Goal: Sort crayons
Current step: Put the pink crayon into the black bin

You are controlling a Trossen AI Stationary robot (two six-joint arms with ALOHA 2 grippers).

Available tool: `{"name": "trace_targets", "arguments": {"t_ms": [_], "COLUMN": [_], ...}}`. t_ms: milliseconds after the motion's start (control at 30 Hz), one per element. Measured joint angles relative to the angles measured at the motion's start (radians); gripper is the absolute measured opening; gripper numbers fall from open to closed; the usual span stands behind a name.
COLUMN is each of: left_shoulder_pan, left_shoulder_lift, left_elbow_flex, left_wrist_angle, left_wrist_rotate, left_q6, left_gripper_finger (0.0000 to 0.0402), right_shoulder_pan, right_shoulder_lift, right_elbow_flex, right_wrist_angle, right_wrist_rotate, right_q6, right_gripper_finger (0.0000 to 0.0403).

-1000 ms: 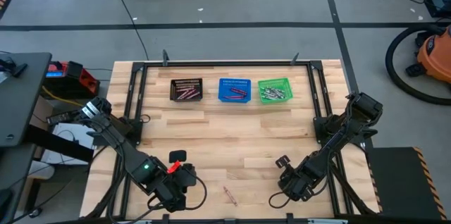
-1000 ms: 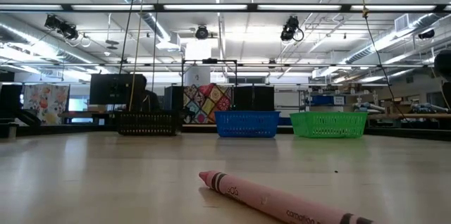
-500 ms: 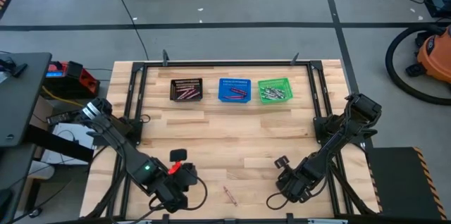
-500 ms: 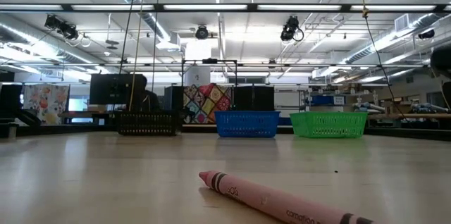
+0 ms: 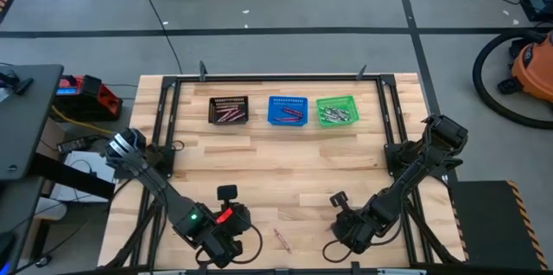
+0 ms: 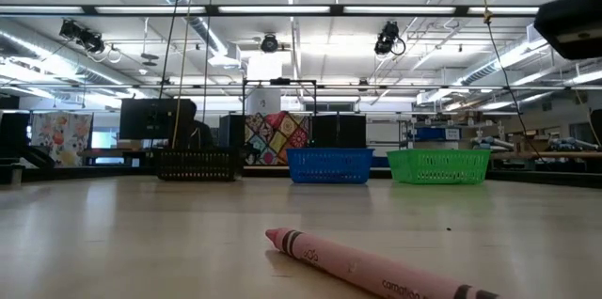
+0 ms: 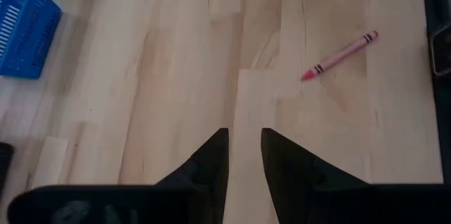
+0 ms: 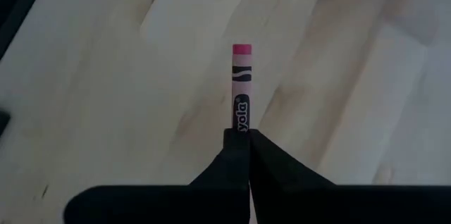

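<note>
A pink crayon [image 8: 242,83] sticks out past my right gripper [image 8: 240,137], which is shut on it near the table's front right [image 5: 344,232]. Another pink-red crayon [image 5: 282,239] lies flat on the wood at the front middle, and it is close to the camera in the low view [image 6: 376,266]. My left gripper [image 7: 244,146] is open with nothing between its fingers. It hovers left of that crayon [image 7: 340,55], at the front left [image 5: 233,227]. The black [image 5: 229,110], blue [image 5: 288,110] and green [image 5: 337,110] baskets at the far edge hold more crayons. My right gripper pinches the pink crayon's wrapped body [image 8: 242,124] between its two fingertips. The crayon lies along the fingers and reaches out ahead of them, flat end [image 8: 242,48] foremost. The fingers slant steeply down at the table. The end between the fingers is hidden.
A black metal frame [image 5: 168,128] runs along the table's left, far and right sides. Bare wood lies between the baskets and the grippers. The baskets show in a row in the low view: black [image 6: 198,163], blue [image 6: 329,165], green [image 6: 439,165].
My left gripper has gone down and toward the table's right edge, nearer the lying crayon, and its wrist has turned. My right gripper has risen a little and shifted toward the table's left. A dark part of an arm now shows at the low view's top right.
</note>
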Motion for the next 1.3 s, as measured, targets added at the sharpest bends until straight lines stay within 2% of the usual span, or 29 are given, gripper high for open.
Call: {"name": "trace_targets", "arguments": {"t_ms": [400, 633, 833, 1300], "left_shoulder_pan": [0.034, 0.085, 0.111, 0.119], "left_shoulder_lift": [0.033, 0.071, 0.105, 0.125], "left_elbow_flex": [0.0, 0.0, -0.001, 0.0], "left_wrist_angle": [0.158, 0.288, 0.336, 0.709], "left_wrist_rotate": [-0.055, -0.042, -0.038, -0.043], "left_q6": [0.037, 0.107, 0.114, 0.389], "left_gripper_finger": [0.0096, 0.0096, 0.0096, 0.0096], "right_shoulder_pan": [-0.014, -0.038, -0.05, -0.068], "right_shoulder_lift": [-0.002, -0.002, -0.003, -0.003], "right_elbow_flex": [0.057, 0.125, 0.204, 0.296], "right_wrist_angle": [0.038, 0.059, 0.064, 0.106], "right_wrist_rotate": [0.149, 0.226, 0.269, 0.347], "right_q6": [0.013, 0.041, 0.009, -0.039], "right_gripper_finger": [0.0005, 0.0005, 0.0005, 0.0004]}}
